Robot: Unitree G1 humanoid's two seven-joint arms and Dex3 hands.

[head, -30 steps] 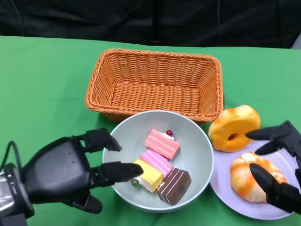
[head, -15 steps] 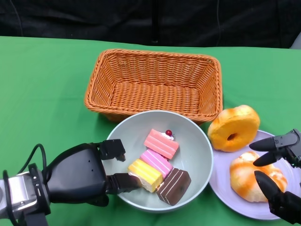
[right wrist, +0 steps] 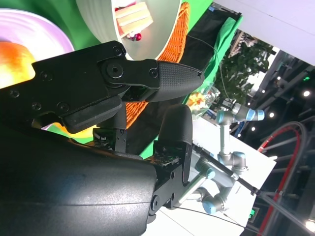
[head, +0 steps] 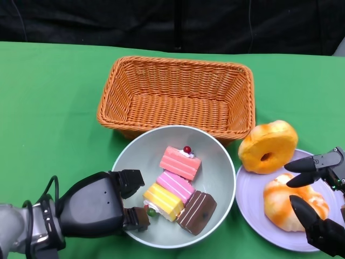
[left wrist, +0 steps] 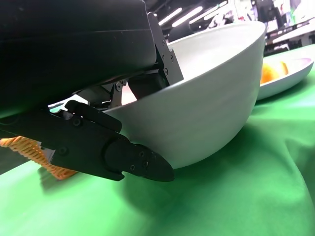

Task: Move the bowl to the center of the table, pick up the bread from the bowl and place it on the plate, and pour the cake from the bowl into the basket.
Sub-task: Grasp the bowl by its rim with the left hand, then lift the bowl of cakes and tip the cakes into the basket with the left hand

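Smooth round grey bowl (head: 215,156) held block-shaped cakes (head: 178,186); left hand (head: 99,208) pinched its rim. Woven oblong basket (head: 178,94) stood behind. Right hand (head: 318,199) was spread over glossy bread (head: 285,202) on the plate (head: 253,208).

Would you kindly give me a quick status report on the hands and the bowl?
Left hand grips bowl rim, cakes inside. Right hand open above bread on plate. Basket directly behind bowl, second bread beside it.

Bowl (head: 215,162) rim under left hand (head: 94,208); right hand (head: 321,199) cut by frame edge.
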